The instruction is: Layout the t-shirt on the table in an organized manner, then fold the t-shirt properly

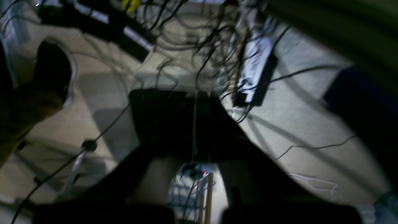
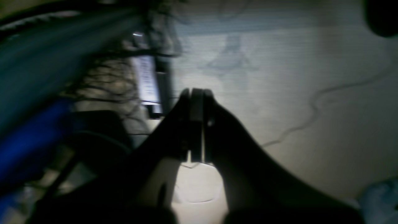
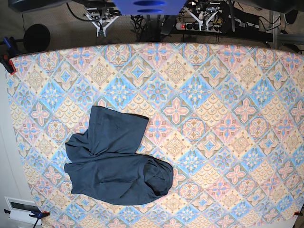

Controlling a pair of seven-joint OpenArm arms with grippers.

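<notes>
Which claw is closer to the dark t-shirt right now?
Right. Both sit shut past the far edge of the table; the right claw is on the side holding the t-shirt, the left claw on the opposite side.

Floral tile-patterned table [image 3: 228,95], crumpled dark t-shirt [image 3: 114,166] lying on it

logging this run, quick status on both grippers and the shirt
Left gripper shut, empty. Right gripper shut, empty. T-shirt crumpled, partly folded over itself on the table. Nothing in the way.
</notes>
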